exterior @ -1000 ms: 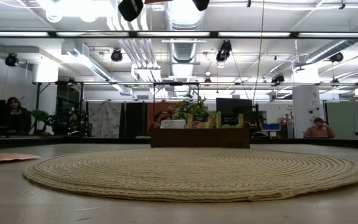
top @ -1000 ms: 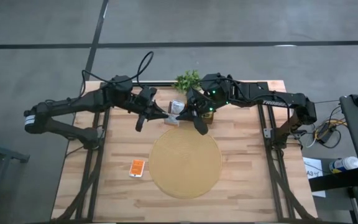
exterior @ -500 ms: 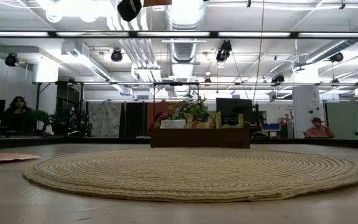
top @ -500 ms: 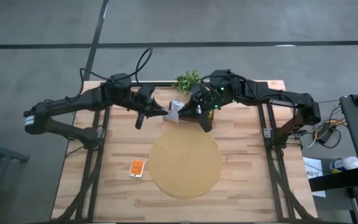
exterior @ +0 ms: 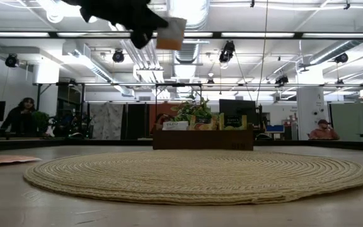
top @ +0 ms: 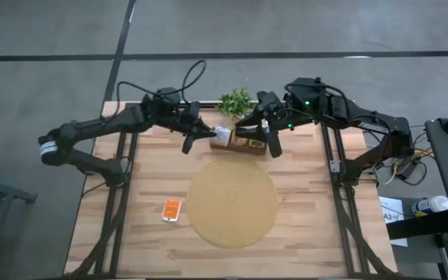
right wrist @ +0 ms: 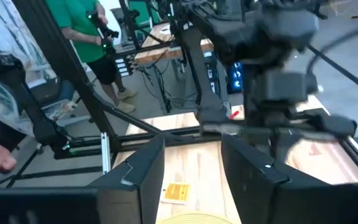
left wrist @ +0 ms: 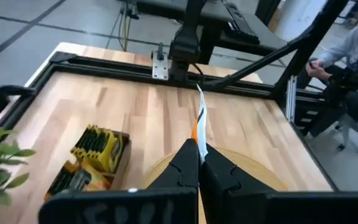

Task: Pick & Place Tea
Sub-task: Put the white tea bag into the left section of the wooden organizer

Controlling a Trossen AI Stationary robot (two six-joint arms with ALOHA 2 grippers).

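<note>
tea is in play as one orange-red packet (left wrist: 197, 121), pinched edge-on in the left hand (left wrist: 199, 163), whose fingers are fully closed on it. in the low view the packet (exterior: 171, 33) hangs high above the round mat (exterior: 200, 173); the drop spot lies at the left end of the tea box, at the far side of the surface (top: 309, 225). the right hand (right wrist: 194, 165) stands partly open, holding nothing, over the tea box (top: 243, 141). another packet (top: 172, 208) lies flat on the surface left of the mat.
</note>
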